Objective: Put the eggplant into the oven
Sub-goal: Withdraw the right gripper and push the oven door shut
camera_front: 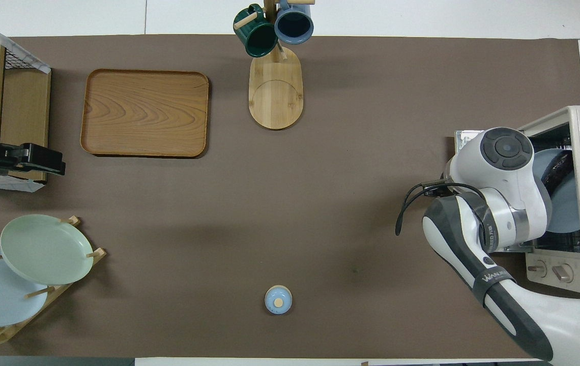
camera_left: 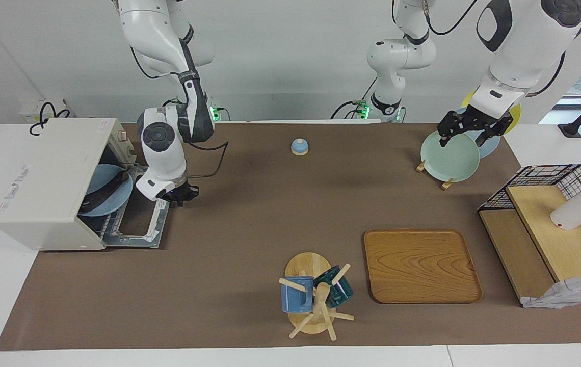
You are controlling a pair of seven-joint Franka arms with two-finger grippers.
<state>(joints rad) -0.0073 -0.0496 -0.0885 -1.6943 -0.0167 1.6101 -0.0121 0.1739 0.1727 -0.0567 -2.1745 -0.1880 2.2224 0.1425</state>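
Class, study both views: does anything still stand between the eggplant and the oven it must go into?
Nothing visible does. The eggplant already lies on a blue plate inside the oven, whose door hangs open. The right gripper, shut and empty, is over the door's edge.

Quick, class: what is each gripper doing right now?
Left gripper: open, empty, over the green plate.
Right gripper: shut, empty, over the edge of the oven door.

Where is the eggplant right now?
The eggplant lies on a blue plate inside the open oven, at the right arm's end of the table.
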